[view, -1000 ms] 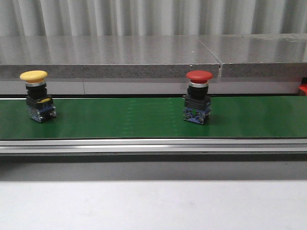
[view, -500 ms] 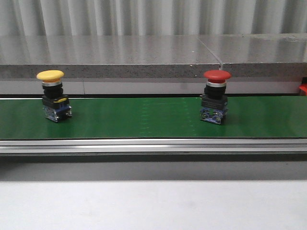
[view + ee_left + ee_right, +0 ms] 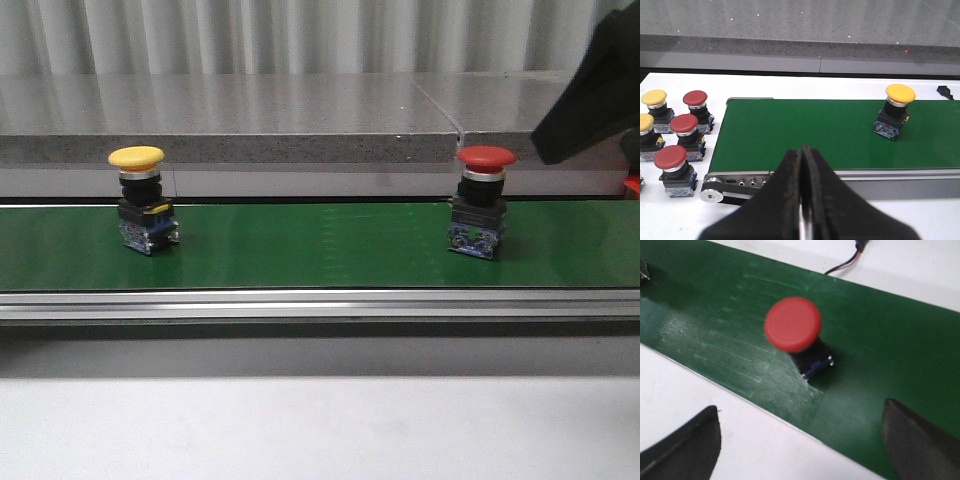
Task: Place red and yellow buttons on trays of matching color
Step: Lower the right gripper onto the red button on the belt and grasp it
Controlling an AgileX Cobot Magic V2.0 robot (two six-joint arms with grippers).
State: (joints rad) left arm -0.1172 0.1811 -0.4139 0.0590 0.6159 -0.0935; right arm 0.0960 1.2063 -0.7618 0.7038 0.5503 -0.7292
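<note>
A yellow button [image 3: 140,200] and a red button [image 3: 482,202] stand upright on the green conveyor belt [image 3: 310,245], the yellow at the left and the red at the right. My right gripper [image 3: 802,442] hangs open above the belt's edge, with the red button [image 3: 793,325] just beyond its fingers and nothing between them. A dark part of my right arm [image 3: 595,90] shows at the upper right of the front view. My left gripper [image 3: 801,152] is shut and empty, on the near side of the belt [image 3: 805,132]. The yellow button [image 3: 896,111] is far off to one side of it. No trays are in view.
Several spare red and yellow buttons [image 3: 675,132] stand on the white table beside the belt's roller end [image 3: 712,194]. A grey stone ledge [image 3: 300,120] runs behind the belt. A thin cable [image 3: 850,262] lies on the white surface past the belt.
Both buttons have ridden to the right along the belt. The dark part of my right arm has come into the front view at the upper right.
</note>
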